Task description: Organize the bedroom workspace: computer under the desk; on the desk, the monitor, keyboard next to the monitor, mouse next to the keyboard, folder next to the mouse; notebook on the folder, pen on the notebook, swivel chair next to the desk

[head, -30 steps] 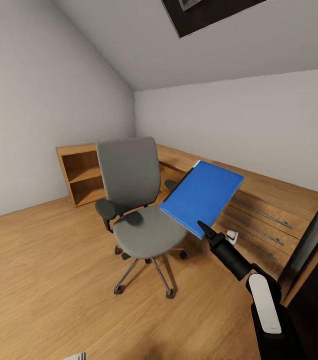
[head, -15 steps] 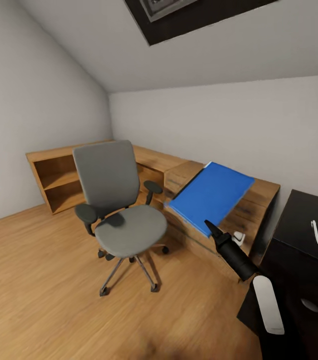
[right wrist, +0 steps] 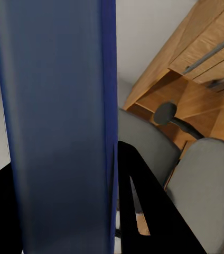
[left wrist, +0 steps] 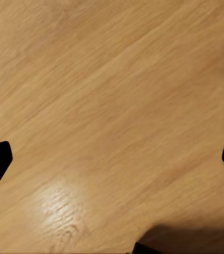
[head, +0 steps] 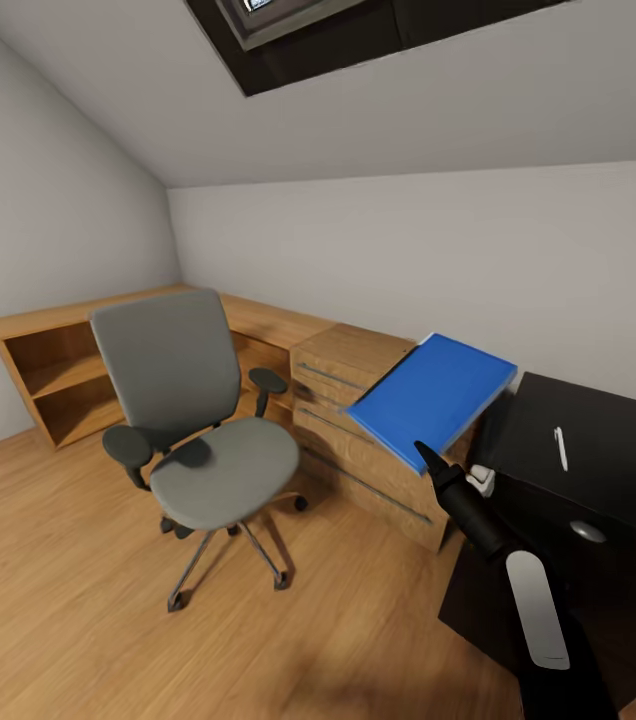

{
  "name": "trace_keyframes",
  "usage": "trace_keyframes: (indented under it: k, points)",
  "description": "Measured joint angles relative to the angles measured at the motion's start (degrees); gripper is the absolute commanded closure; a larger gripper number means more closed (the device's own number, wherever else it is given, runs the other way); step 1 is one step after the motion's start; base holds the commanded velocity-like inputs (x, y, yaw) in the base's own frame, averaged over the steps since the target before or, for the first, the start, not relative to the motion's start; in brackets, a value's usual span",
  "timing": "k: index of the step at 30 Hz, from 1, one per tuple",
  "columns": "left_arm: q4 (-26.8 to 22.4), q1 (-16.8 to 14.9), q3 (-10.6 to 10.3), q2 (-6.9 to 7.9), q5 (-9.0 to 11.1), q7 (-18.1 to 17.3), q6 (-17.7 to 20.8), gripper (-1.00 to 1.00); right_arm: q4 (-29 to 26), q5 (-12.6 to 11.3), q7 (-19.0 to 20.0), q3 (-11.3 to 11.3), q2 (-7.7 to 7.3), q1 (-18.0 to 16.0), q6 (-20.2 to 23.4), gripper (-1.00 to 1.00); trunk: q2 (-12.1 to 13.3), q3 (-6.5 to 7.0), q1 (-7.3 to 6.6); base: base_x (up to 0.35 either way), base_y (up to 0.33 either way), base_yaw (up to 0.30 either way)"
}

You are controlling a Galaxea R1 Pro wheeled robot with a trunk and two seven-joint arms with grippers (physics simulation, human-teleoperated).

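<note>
Three camera views show a bedroom with pale grey walls and a sloping ceiling. In the head view a wood plank floor (head: 68, 560) fills the lower left of the frame. A long wooden cabinet (head: 358, 440) with drawers and open shelves runs along the walls from the middle left toward the centre. At the right edge of the frame sits a black desk (head: 608, 450), its top at mid height. A grey swivel chair (head: 193, 425) with black armrests stands left of centre on the floor, its seat bare, well apart from the desk.

The blue folder (head: 433, 397) is held in the air, tilted, just right of centre, in front of the drawer end of the cabinet and just beside the desk's left edge. The right arm, black with a white panel, rises from the lower right corner, and the right gripper (head: 428, 455) pinches the folder's lower edge. In the right wrist view the folder (right wrist: 56, 121) appears as a broad blue band from the top to the bottom of the frame, with the dark fingers (right wrist: 143, 201) closed against it and the chair behind them.

A white pen (head: 561, 448) lies on the desk top, right of the folder. A small white object (head: 481, 482) shows just beside the arm, too small to identify.

In the left wrist view the left gripper (left wrist: 112, 159) faces the floor, its two dark fingertips at the opposite side edges of the frame, spread wide with nothing between them
</note>
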Motion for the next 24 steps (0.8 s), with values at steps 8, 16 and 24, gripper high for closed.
trace_keyframes:
  k: [8, 16, 24]
  points:
    - [2.3, 0.0, -0.1, -0.37, -0.2, 0.1, 0.0, -1.00, -0.1, -0.7, -0.1, 0.0, 0.00, 0.0, 0.0, 1.00, 3.2, 1.15, -1.76, 0.000, 0.000, -0.239]
    - [3.7, 0.0, -0.2, -0.45, -0.2, 0.1, -0.7, -1.00, -0.1, -2.7, -0.1, -0.1, -0.08, 0.0, 0.0, 1.00, 6.4, 2.35, -3.52, 0.000, 0.000, -0.239]
    - [5.7, 0.0, -0.2, -0.47, -0.2, 0.1, -6.8, -1.00, 0.1, -3.5, -0.2, -1.4, -0.10, 0.0, 0.0, 1.00, 9.6, 3.56, -5.27, 0.000, 0.000, -0.240]
